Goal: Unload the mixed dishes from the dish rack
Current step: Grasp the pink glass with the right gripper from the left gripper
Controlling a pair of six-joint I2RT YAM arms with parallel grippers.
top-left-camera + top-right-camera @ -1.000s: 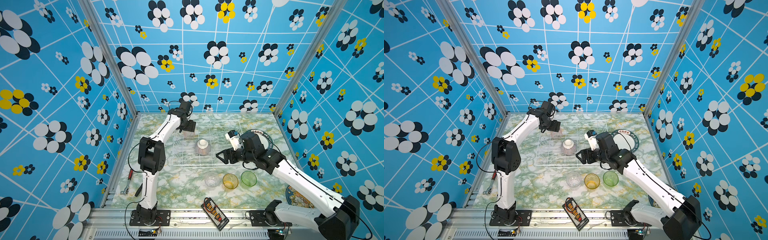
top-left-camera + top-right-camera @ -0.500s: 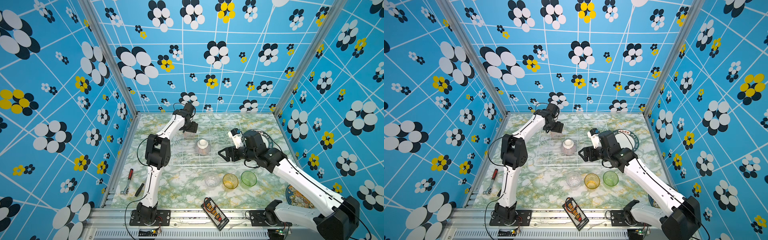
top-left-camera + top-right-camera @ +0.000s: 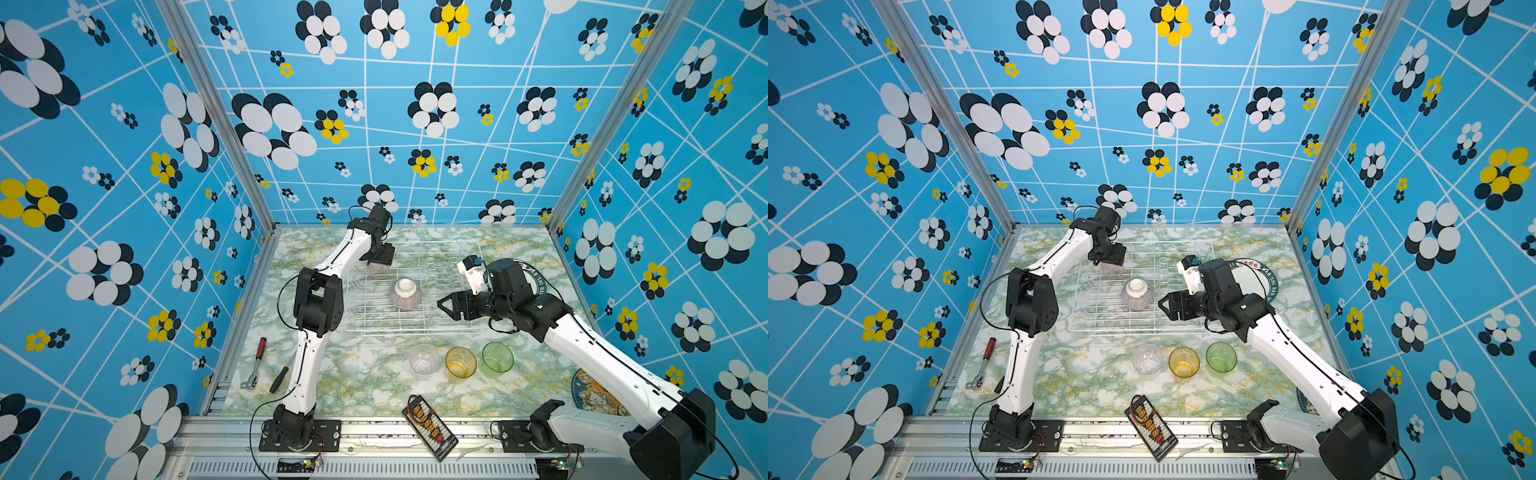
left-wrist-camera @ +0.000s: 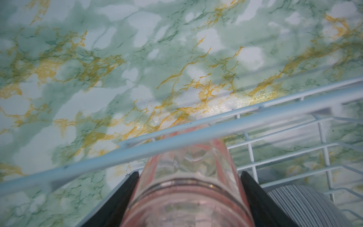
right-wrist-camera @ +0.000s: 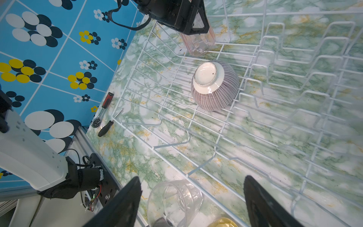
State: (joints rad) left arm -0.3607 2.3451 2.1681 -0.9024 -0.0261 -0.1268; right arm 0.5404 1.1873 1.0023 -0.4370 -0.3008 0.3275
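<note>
Left gripper (image 3: pixel 380 261) reaching down into the far left corner of the dish rack (image 4: pixel 78 169), black fingers (image 4: pixel 125 192) set on either side of the pink tumbler (image 4: pixel 186 196), close against its ribbed wall; cannot tell whether already pressing. Tumbler inside the rack, just within the rim wire. Nearer the middle of the rack, purple-striped bowl (image 3: pixel 405 293) lying upside down on the wire floor. Right gripper (image 3: pixel 445 305) hovering over the rack's near right part, jaws wide apart and empty. Outside the rack, on the marble-patterned table (image 3: pixel 353 386): clear tumbler (image 3: pixel 423 359), yellow tumbler (image 3: pixel 460 361) and green tumbler (image 3: pixel 497 356) in a row in front. Green-lettered plate rim (image 3: pixel 1264 278) partly hidden behind the right arm. Likely step in hand: taking the pink tumbler out. To do it well: squeeze gently but fully on the slippery ribbed glass, lift straight up until the base clears the rim wire, keep it level, steer clear of the bowl, and set it down beside the other tumblers without knocking them.
</note>
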